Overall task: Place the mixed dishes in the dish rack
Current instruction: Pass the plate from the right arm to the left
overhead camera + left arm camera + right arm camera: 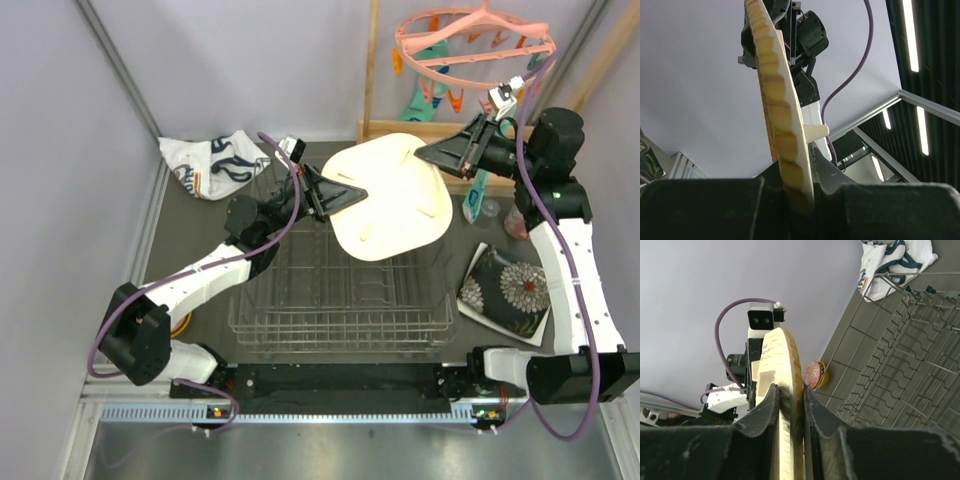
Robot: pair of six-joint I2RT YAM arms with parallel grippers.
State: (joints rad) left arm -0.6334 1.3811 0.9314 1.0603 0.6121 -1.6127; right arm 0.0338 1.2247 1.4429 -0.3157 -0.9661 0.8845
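**1. Grip state.** My left gripper [358, 193] is clamped on the left edge of the yellow plastic plate [395, 200]. In the left wrist view the plate's scalloped rim stands on edge between my fingers [827, 172], with both pads against the plastic. My right gripper [420, 153] is clamped on the plate's far right edge. In the right wrist view the rim is pinched between both fingers [765, 410], with no gap on either side.

**2. Plate position.** The plate is off the table [200, 235], carried between my two arms. It hangs above the far edge of the dish rack [340, 300], touching neither wire nor prong. From above, its broad face is turned largely towards the camera.

**3. Dish rack.** The grey wire basket sits at the middle of the table's near edge, between my two arm bases. No dish is visible in it.

**4. Other items.**
- The black floral square plate [505, 290] lies by the right edge of the table, just beside the rack's right side.
- The pink cup [515, 222] and small clear glass [490, 208] stand beyond it, towards the far right corner. Both are small in view.
- The orange bowl [816, 375] sits by the left edge, partly hidden behind my left arm.
- The white cloth [215, 165] lies in the far left corner.
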